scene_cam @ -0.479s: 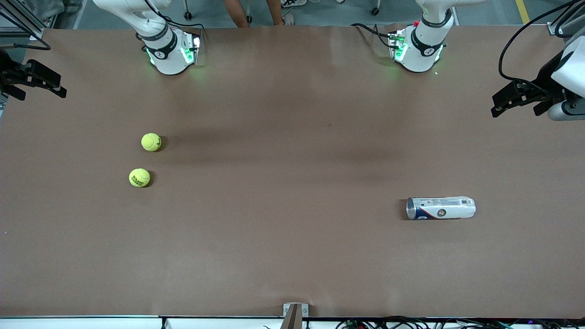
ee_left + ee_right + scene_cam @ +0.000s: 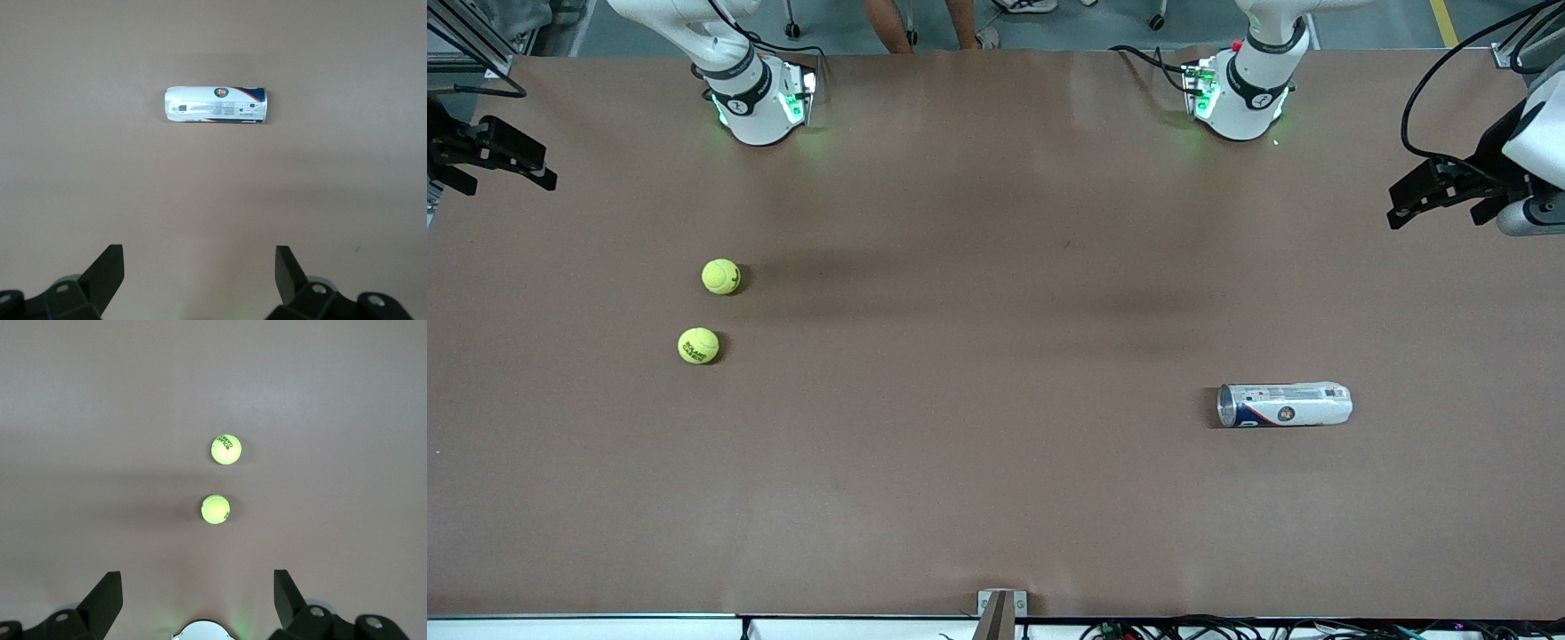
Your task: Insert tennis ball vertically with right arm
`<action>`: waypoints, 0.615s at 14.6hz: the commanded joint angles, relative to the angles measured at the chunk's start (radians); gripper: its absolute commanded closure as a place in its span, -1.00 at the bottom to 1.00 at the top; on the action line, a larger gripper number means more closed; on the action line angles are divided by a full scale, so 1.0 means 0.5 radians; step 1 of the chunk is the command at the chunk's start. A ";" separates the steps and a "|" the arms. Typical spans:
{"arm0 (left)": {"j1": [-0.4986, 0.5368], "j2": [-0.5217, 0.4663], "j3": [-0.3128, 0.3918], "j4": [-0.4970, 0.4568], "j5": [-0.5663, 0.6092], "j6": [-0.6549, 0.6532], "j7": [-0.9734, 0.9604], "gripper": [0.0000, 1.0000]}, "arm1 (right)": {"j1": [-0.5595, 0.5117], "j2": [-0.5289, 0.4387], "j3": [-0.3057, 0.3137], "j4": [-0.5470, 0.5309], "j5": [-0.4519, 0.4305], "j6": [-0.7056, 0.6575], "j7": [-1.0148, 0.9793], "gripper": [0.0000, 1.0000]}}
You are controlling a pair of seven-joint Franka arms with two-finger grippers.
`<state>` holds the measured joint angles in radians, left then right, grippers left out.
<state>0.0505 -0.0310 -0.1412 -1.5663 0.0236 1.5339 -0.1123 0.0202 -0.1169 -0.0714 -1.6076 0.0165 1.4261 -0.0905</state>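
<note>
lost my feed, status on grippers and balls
Right gripper, left gripper open, empty. Two tennis balls untouched. Can lying down.

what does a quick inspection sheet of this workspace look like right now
surface: brown table, flat.
job's things: two tennis balls toward the right arm's end, apart; the ball nearer the front camera shows dark print, the ball farther from it shows a bit at its edge. Ball can lies on its side toward the left arm's end, open mouth facing the table's middle.
clutter: nothing seen.
grippers: right gripper open, empty, up over the right arm's end of the table with the balls below; left gripper open, empty, over the left arm's end, the can below.
cables: black cable looping to the left arm; wires along the table's near edge.
surroundings: person's legs and chair castors on the floor past the bases.
</note>
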 commanded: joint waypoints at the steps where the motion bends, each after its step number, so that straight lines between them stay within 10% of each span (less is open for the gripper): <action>1: 0.000 0.120 -0.015 0.040 0.057 0.006 0.031 -1.00 | -0.001 -0.061 0.008 -0.058 -0.027 0.010 -0.003 -1.00; 9: 0.000 0.341 -0.027 -0.386 0.066 0.671 0.264 -1.00 | -0.016 0.004 0.005 0.037 -0.030 -0.054 -0.003 -1.00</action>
<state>0.0485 0.1281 -0.1508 -1.7132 0.0364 1.8072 -0.0478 0.0193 -0.1172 -0.0742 -1.5982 0.0149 1.4114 -0.0905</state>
